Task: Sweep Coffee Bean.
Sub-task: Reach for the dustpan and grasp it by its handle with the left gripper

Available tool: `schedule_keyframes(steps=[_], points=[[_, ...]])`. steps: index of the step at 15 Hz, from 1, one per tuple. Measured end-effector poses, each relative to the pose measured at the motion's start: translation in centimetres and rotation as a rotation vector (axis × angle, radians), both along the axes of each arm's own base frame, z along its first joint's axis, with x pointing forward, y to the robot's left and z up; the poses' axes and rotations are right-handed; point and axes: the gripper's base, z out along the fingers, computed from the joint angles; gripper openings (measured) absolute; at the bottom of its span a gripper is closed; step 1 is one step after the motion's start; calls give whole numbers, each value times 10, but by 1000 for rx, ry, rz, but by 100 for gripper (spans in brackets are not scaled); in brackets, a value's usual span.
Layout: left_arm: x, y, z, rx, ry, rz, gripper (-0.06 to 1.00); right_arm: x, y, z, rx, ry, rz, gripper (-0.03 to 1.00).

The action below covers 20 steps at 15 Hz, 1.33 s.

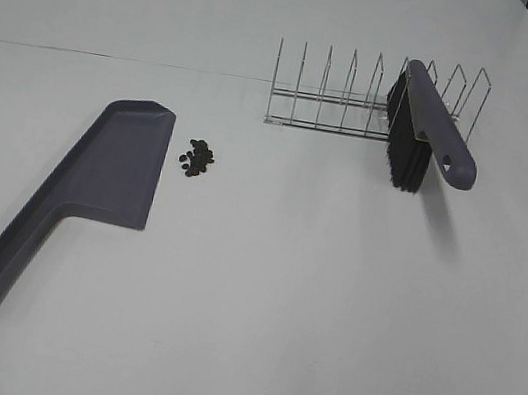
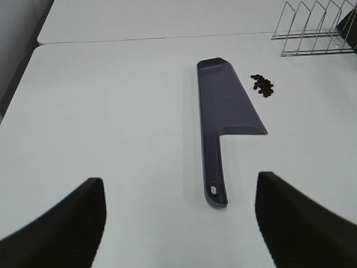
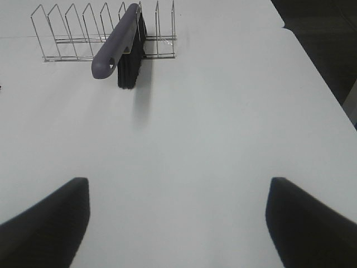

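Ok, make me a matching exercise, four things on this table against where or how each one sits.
1 dustpan
2 coffee bean
3 brush
4 wire rack

A propped in the rack
B lying flat, left side
C small dark pile beside the dustpan's blade
D silver, upright, at the back

Pairs: 1-B, 2-C, 3-A, 4-D

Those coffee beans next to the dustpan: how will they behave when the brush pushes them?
Probably scatter: the coffee beans are a loose cluster of tiny separate ovals, not one mass. Likely to roll or skid, since the table looks smooth. They look light, so a gentle stroke toward the dustpan lying just beside them should do.
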Motion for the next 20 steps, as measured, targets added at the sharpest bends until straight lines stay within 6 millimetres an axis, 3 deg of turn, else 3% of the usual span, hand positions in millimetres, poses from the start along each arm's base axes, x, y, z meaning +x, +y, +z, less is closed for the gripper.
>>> schedule_keyframes(steps=[20], points=[[0, 0, 0, 0, 0, 0, 70, 0, 0, 0, 0, 0, 0, 76]])
